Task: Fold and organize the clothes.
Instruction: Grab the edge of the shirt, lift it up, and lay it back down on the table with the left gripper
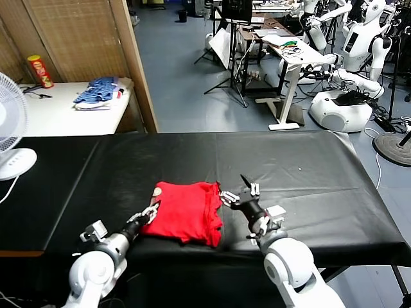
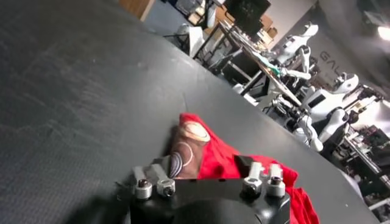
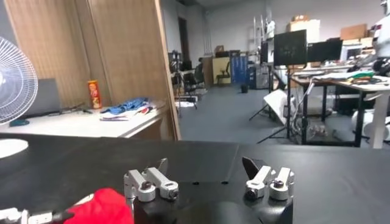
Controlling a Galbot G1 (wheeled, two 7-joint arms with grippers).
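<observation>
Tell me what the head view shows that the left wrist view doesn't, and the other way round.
Only the head view shows the white fan, the blue clothes pile and the right gripper, open beside the shirt. Only the left wrist view shows the brown-and-white cartoon print close up. Both show the bright red T-shirt, the black table cover and the left gripper at the shirt's edge.
</observation>
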